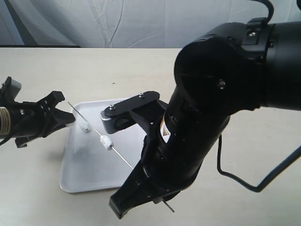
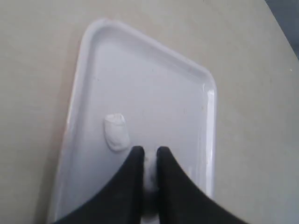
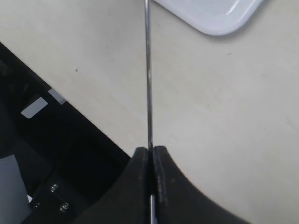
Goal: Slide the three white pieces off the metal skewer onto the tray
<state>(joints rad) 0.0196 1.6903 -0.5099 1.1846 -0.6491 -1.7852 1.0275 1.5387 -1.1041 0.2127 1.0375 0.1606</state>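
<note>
- One piece [image 1: 106, 141] is threaded on the skewer [image 1: 120, 156], about mid-rod and hanging over the tray [image 1: 75, 181].
- A loose piece [image 1: 84, 126] sits just under the rod's line. It looks to be lying on the tray floor, and the left wrist view shows it [image 2: 116, 132] there too.
- The third, I'd say, is the white lump [image 2: 149, 179] wedged in the narrow gap between the left fingers [image 2: 126, 186]. They're pinched nearly together on it, though it's blurred.
- Now the key line: the skewer runs on a diagonal, from the near right, up across the tray, to a bare free tip at the far left.
- Its near end is clamped. The right fingers [image 3: 135, 186] are closed tight on the rod [image 3: 148, 70], out over the desk [image 1: 37, 188] beyond the tray's corner [image 3: 215, 18].
- So the only way off is toward that far-left tip, along the rod's length.
- The left fingers [image 1: 63, 120] hang right beside that tip at the tray's left edge, far nearer the pieces than the right arm.
- My read: the left side does the pulling and the right just holds the rod steady.
</note>
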